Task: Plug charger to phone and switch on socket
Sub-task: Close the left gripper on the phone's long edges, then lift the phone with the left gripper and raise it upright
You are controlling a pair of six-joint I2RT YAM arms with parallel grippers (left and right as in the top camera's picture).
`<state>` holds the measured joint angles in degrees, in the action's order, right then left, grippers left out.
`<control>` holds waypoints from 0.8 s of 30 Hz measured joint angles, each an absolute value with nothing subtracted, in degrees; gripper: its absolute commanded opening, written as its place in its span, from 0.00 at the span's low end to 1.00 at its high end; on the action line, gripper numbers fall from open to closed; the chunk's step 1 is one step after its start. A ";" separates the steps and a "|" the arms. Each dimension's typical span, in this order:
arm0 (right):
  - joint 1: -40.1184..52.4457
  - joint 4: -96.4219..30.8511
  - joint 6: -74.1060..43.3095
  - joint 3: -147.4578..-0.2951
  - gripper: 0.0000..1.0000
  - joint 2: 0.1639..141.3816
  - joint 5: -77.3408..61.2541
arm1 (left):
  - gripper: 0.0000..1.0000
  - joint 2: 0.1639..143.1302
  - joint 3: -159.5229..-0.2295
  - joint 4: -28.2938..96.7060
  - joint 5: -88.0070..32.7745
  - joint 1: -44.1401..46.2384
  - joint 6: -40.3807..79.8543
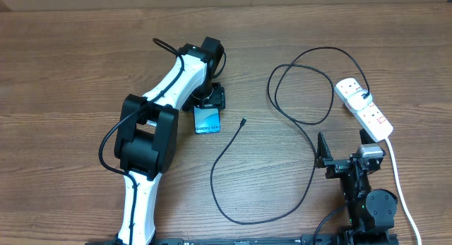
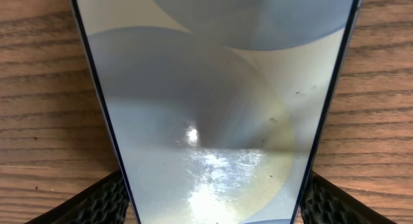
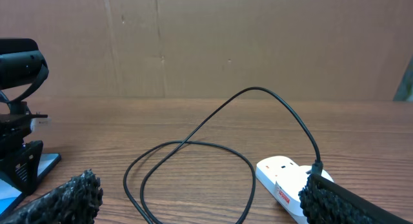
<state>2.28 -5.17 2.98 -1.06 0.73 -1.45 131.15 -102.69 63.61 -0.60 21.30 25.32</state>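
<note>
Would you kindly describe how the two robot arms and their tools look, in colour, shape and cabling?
The left arm has white link shells, bulky black joints and a thin black cable looping alongside. The right arm is mostly black with a small grey block. Both tools' fingers are black with knobbly textured pads.

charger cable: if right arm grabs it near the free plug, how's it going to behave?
Probably floppy: the charger lies in loose loops and curves on the table, so the free plug would likely droop and swing. Likely light, being so thin. Its other end seems plugged into the socket, so a hard pull may drag that.
</note>
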 measured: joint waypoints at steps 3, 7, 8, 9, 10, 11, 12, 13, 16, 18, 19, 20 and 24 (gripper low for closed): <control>2.31 -5.15 3.01 -1.06 1.00 0.73 -1.45 | 0.76 131.15 -102.69 63.61 -0.62 21.30 25.32; 2.28 -5.15 3.01 -1.06 1.00 0.73 -1.43 | 0.74 131.15 -102.69 63.68 -0.60 21.30 25.32; 2.28 -5.15 3.01 -1.06 1.00 0.73 -1.45 | 0.74 131.15 -102.69 63.75 -0.60 21.30 25.34; 2.28 -5.15 3.01 -1.06 1.00 0.73 -1.45 | 0.73 131.15 -102.69 63.81 -0.60 21.30 25.34; 2.28 -5.15 2.98 -1.06 1.00 0.73 -1.45 | 0.73 131.15 -102.69 63.86 -0.60 21.30 25.34; 2.31 -5.15 3.01 -1.06 1.00 0.73 -1.43 | 0.72 131.15 -102.69 63.88 -0.60 21.30 25.32; 2.28 -5.17 3.01 -1.06 1.00 0.73 -1.45 | 0.72 131.15 -102.72 63.90 -0.60 21.30 25.32; 2.28 -5.17 2.98 -1.06 1.00 0.73 -1.45 | 0.73 131.15 -102.72 63.96 -0.60 21.28 25.32; 2.31 -5.15 2.98 -1.06 1.00 0.73 -1.45 | 0.72 131.15 -102.80 64.16 -0.60 21.23 25.32; 2.28 -5.13 3.01 -1.06 1.00 0.73 -1.45 | 0.72 131.17 -102.96 64.75 -0.58 21.23 25.32; 2.31 -5.17 2.98 -1.06 1.00 0.73 -1.45 | 0.72 131.17 -103.09 65.23 -0.58 21.15 25.34; 2.31 -5.15 2.96 -1.06 1.00 0.73 -1.45 | 0.72 131.24 -103.33 65.82 -0.56 21.12 25.32; 2.31 -5.15 3.03 -1.06 1.00 0.73 -1.48 | 0.70 131.44 -106.00 68.71 -0.36 20.86 25.34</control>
<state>2.31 -5.15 3.03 -1.06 0.73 -1.48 131.44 -106.00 68.71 -0.36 20.86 25.34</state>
